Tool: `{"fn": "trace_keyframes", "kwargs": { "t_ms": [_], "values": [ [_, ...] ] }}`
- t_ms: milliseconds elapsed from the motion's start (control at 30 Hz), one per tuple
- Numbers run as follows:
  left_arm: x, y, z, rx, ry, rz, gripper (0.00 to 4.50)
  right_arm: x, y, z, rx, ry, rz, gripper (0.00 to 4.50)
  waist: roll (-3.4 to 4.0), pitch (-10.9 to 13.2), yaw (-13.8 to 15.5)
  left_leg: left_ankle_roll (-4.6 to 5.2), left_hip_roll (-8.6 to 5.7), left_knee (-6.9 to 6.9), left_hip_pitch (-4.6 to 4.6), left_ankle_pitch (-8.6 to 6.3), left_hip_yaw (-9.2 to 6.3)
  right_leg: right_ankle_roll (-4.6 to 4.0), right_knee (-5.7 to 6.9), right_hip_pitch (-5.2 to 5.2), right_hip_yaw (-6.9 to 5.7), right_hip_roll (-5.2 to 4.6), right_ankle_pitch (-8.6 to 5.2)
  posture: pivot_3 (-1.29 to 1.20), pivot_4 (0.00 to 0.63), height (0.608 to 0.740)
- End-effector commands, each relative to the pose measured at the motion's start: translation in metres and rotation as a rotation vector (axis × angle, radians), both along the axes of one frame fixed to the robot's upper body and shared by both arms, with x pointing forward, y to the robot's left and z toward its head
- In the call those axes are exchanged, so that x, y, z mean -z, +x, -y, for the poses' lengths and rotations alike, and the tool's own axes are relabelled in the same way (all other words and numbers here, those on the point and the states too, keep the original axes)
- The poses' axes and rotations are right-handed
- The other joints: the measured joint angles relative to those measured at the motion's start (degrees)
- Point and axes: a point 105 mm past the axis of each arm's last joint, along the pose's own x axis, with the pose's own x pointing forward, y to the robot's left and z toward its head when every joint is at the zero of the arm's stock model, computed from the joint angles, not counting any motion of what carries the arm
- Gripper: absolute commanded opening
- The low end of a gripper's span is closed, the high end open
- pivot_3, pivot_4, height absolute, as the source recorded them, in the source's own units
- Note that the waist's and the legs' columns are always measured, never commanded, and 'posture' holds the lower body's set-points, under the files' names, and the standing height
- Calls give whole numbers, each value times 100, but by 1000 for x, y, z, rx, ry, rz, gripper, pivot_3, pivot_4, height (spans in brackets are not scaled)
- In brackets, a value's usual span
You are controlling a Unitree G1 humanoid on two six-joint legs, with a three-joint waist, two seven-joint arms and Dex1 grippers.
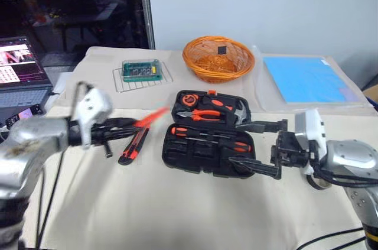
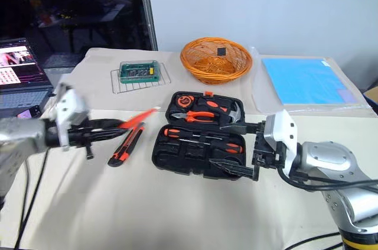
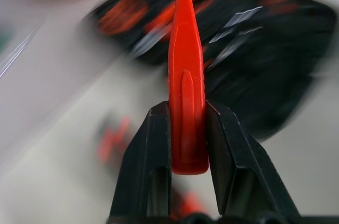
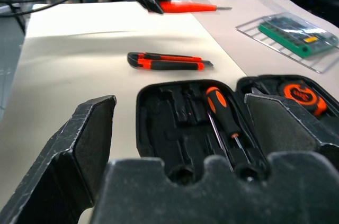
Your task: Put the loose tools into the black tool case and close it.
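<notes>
Gripping the small orange screwdriver (image 3: 186,102) by its handle, the left gripper (image 3: 187,139) has its two fingers closed on either side of it, the steel tip pointing away from the wrist toward the case (image 1: 208,139). Seen from the head, the screwdriver is held in the air to the left of the case, above the table (image 1: 177,208) and clear of it. The knife (image 1: 133,147) lies flat on the table just left of the case, below the raised screwdriver.

The case stands open on the table, both halves lying flat. Its far half holds pliers (image 1: 204,114), a hammer (image 1: 239,110) and a tape measure (image 4: 301,94); its near half holds two black-and-orange screwdrivers (image 1: 207,138) in their slots.

The right gripper (image 1: 264,148) hangs at the right edge of the case with its jaws wide apart, holding nothing.

Behind the case sit a basket (image 1: 218,58), a green box (image 1: 142,71) on a wire rack, and a blue sheet (image 1: 307,80).
</notes>
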Motion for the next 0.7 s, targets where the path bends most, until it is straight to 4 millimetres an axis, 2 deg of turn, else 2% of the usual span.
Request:
{"fn": "trace_keyframes", "kwargs": {
  "t_ms": [33,133,233,467,700],
  "values": [
    [20,14,22,152,127,9,511,-12,-10,1,33,-7,65,4500,-8,5,-16,2,2,2,0,2,0,1,0,-1,0,6,-1,0,150,740],
    [39,35,48,207,196,-17,511,-11,-19,8,85,-30,56,4500,-17,9,-17,4,6,4,-3,2,0,17,4,-4,8,25,6,0,150,740],
    [50,46,59,229,255,-20,511,-8,-24,13,120,-54,49,4500,-18,10,-11,8,7,9,-8,1,-7,38,2,-4,8,35,16,0,150,740],
    [71,54,57,262,399,-52,511,-5,-32,17,162,-54,42,4500,-21,11,-92,15,13,17,-8,-3,-11,66,3,-3,15,34,-1,0,150,740],
    [73,56,49,227,441,-75,511,-3,-33,20,167,-56,37,4500,-21,11,-126,17,13,26,-3,-3,-13,65,7,4,18,32,-7,0,150,740]
  ]
}}
